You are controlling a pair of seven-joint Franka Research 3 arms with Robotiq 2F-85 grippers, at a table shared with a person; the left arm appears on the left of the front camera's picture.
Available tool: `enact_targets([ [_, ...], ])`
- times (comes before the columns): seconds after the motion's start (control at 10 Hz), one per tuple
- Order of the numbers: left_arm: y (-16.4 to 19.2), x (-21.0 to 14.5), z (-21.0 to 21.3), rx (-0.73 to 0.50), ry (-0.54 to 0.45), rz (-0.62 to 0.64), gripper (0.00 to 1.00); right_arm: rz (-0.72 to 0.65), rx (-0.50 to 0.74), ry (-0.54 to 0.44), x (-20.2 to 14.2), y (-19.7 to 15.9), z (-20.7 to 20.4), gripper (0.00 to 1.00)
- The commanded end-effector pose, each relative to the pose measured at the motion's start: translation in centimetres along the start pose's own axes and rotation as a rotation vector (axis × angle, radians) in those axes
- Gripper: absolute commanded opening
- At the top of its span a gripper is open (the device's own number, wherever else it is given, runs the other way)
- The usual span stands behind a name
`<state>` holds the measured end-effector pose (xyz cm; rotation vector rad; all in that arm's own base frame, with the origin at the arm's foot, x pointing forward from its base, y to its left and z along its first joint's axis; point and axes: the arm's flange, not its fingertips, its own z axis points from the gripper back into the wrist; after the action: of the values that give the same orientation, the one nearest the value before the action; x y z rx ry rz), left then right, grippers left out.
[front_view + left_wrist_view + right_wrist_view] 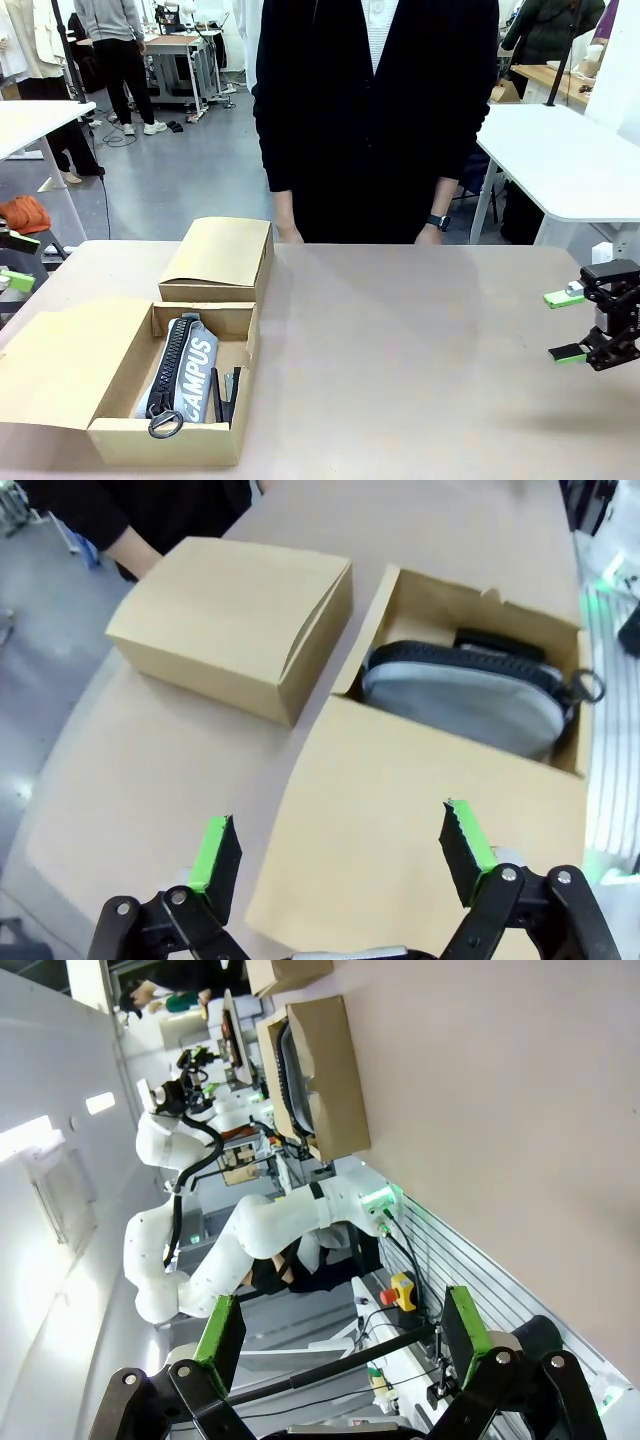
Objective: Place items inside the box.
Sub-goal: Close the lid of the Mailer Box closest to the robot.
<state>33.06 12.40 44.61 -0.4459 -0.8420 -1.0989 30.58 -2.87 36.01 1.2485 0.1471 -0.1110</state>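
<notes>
I am holding my right claw [567, 326] with its fingers wide apart and gripping nothing, at the right edge of the front view over the surface [420, 350]. My left claw [340, 855] is also gaping, hovering over the open box [120, 440] flap. The grey CAMPUS pouch [188, 378] is lying inside the box at lower left, a black stapler [228, 398] sitting beside it. A closed box [218, 258] is standing just behind.

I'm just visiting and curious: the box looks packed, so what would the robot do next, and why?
Probably fold the flap over the open box. The grey pouch already lies inside, and both the left gripper and right gripper are open and holding nothing.
</notes>
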Motion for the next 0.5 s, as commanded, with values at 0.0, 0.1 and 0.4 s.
enact_targets([
  [0.0,-0.5,1.3,0.3,-0.002,-0.026,0.057,1.00,-0.014,0.016,-0.003,-0.1,0.4,0.2,1.00],
  [0.1,0.0,0.0,0.0,0.000,0.000,0.000,1.00,-0.014,0.016,-0.003,-0.1,0.4,0.2,1.00],
  [0.4,3.9,-5.1,3.7,0.062,0.128,-0.084,1.00,-0.014,0.016,-0.003,-0.1,0.4,0.2,1.00],
])
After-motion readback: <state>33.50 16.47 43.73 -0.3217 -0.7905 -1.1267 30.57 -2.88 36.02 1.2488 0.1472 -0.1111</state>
